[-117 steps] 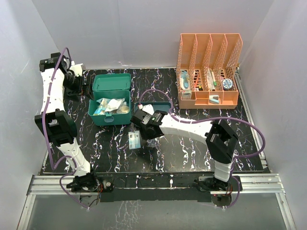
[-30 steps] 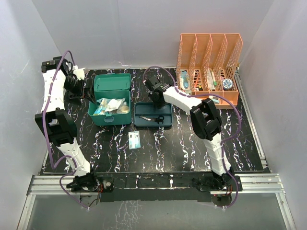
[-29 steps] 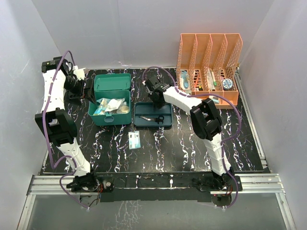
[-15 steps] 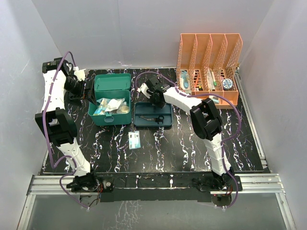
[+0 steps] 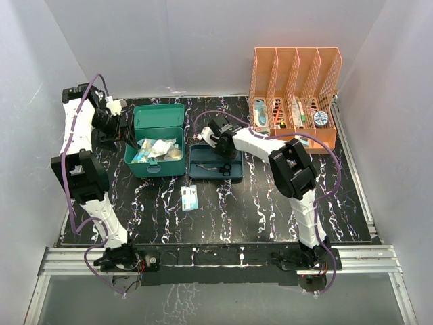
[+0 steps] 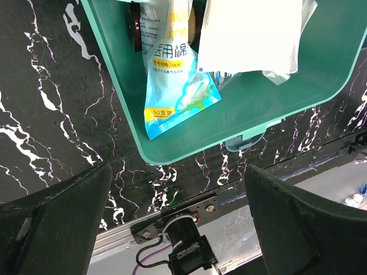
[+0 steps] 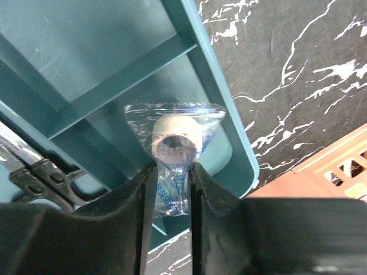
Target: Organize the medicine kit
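Observation:
The medicine kit (image 5: 157,173) is a teal box standing open at the back left, its lid (image 5: 157,115) raised. Inside lie a blue-and-white packet (image 6: 172,91) and a white packet (image 6: 252,34). My left gripper (image 5: 126,128) hangs open just left of the kit, its fingers (image 6: 51,217) wide apart over the table. My right gripper (image 5: 212,136) is over the back edge of the dark teal tray (image 5: 203,154). It is opening to let go of a clear bag holding a white tape roll (image 7: 178,134), and the roll lies in a corner compartment of the tray (image 7: 114,69).
Small scissors (image 5: 223,167) lie in the tray. A small card (image 5: 189,198) lies on the black marbled table in front of it. An orange mesh file rack (image 5: 294,95) with several items stands at the back right, close behind the right gripper.
The right gripper, with the bagged roll, has moved back and lower over the tray's back edge. The left arm has barely moved.

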### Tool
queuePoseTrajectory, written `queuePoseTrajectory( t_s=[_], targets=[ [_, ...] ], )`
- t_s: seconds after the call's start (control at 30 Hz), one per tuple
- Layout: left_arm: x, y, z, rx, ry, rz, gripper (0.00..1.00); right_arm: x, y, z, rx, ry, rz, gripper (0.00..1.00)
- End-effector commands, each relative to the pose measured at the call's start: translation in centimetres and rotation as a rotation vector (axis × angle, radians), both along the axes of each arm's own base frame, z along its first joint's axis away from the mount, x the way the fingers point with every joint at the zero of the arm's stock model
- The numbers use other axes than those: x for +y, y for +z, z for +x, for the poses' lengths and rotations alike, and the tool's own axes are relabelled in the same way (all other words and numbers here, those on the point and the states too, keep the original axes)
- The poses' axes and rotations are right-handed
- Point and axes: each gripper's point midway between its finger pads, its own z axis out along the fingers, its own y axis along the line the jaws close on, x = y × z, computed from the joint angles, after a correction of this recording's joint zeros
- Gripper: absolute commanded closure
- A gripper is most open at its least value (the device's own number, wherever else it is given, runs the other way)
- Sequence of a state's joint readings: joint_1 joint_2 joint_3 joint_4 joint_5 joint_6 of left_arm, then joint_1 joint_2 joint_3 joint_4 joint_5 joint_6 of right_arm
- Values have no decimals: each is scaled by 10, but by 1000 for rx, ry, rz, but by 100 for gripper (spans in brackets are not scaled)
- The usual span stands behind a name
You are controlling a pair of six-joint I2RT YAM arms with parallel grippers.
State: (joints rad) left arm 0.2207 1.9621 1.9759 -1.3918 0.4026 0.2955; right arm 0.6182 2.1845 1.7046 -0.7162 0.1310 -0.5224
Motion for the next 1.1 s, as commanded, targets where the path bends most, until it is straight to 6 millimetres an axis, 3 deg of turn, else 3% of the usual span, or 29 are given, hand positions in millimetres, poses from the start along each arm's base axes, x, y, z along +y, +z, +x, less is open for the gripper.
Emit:
queuePoseTrajectory(
  t_s=[0.0, 0.17, 0.37, 0.5, 0.6, 0.67, 0.87, 1.07],
  targets=[
    [-4, 10, -2, -14, -5, -13, 2, 7, 36, 16, -102, -15, 79, 69],
    [-2, 11, -2, -22, -8, 3, 2, 12, 60, 21, -156, -29, 135, 59],
    [-2, 12, -2, -21, -4, 3, 2, 17, 104, 21, -214, -53, 225, 54],
    [0, 14, -3, -26, -3, 16, 2, 20, 157, 18, -266, -244, 362, 53],
    [3, 14, -2, -32, 8, 37, 2, 39, 183, -2, -230, -463, 531, 54],
    [8, 15, 2, -48, 25, 65, 2, 56, 177, -26, -164, -588, 599, 54],
    [23, 20, 19, -116, 73, 154, 1, 120, 114, -109, 33, -729, 615, 40],
    [25, 26, 19, -136, 62, 181, 1, 148, 68, -158, 84, -775, 479, 40]
  ],
)
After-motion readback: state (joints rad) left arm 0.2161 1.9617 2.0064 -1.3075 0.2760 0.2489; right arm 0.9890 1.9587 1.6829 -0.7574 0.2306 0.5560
